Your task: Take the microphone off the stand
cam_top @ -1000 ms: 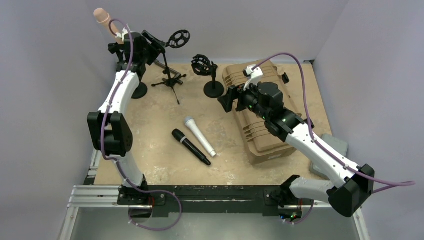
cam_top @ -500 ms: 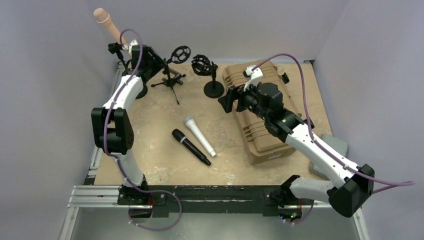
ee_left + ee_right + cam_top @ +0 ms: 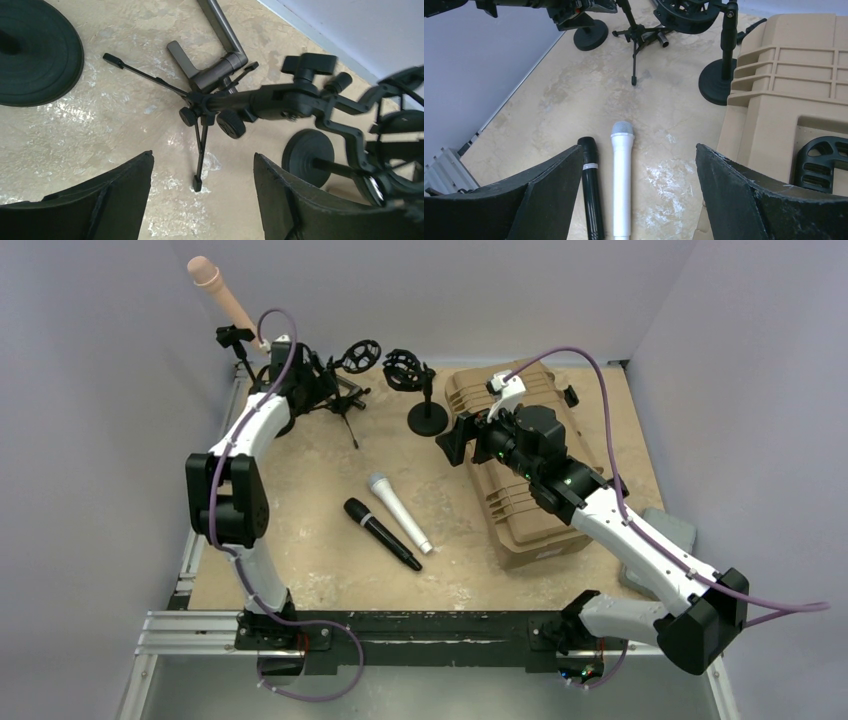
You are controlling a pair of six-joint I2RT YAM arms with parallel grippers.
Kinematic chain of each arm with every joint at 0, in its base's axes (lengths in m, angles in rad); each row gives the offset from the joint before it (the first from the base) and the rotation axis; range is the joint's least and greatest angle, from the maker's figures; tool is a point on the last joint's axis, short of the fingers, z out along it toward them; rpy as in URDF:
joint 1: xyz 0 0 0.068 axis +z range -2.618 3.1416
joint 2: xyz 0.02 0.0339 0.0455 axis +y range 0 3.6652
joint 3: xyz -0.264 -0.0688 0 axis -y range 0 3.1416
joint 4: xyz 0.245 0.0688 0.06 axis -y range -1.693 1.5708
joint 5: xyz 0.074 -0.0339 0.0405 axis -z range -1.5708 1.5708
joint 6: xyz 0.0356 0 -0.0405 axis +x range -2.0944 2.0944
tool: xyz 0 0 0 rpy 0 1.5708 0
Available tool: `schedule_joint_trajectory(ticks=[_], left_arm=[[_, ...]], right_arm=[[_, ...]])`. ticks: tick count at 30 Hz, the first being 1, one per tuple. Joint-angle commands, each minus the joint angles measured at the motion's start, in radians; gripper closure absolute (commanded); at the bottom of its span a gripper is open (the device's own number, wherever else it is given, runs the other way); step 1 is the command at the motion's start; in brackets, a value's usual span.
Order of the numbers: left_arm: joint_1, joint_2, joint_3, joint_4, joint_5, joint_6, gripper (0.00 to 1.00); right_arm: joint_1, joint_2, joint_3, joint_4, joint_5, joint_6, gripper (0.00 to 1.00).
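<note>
A beige-pink microphone point(image 3: 222, 292) sits tilted in the clip of a tall black stand point(image 3: 238, 340) at the far left corner; the stand's round base point(image 3: 30, 55) shows in the left wrist view. My left gripper point(image 3: 325, 380) is open and empty, right of that stand and low over a small tripod stand point(image 3: 210, 100). The beige-pink microphone is out of both wrist views. My right gripper point(image 3: 452, 440) is open and empty, held above a white microphone point(image 3: 622, 175) and a black microphone point(image 3: 591, 192) lying on the table.
A shock-mount stand with a round base point(image 3: 427, 418) stands at the back middle. A second shock mount point(image 3: 360, 348) is on the tripod stand. A tan hard case point(image 3: 520, 490) lies under my right arm. Grey walls close off the left and the back.
My left gripper has moved down, away from the beige-pink microphone and toward the tripod stand. The microphone stays in its clip. The right arm has not moved.
</note>
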Motion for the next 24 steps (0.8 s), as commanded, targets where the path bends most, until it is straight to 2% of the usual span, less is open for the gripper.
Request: schedule_joint_trajectory(ticks=[1, 9, 17, 19, 24], left_arm=[[-0.005, -0.131, 0.043, -0.012, 0.058, 0.057, 0.27], [-0.005, -0.285, 0.013, -0.072, 0.164, 0.090, 0.21], [0.014, -0.494, -0.072, -0.163, 0.156, 0.143, 0.14], [0.030, -0.544, -0.087, -0.170, 0.157, 0.138, 0.09], [0.103, -0.624, -0.033, -0.223, 0.114, 0.150, 0.01]], right_arm=[[-0.002, -0.021, 0.004, 0.031, 0.003, -0.008, 0.19], [-0.002, -0.027, 0.002, 0.040, -0.030, -0.025, 0.19], [-0.003, -0.071, -0.040, 0.067, -0.095, -0.025, 0.19], [-0.001, -0.080, -0.041, 0.065, -0.111, -0.028, 0.19], [-0.002, -0.111, -0.060, 0.076, -0.137, -0.029, 0.19]])
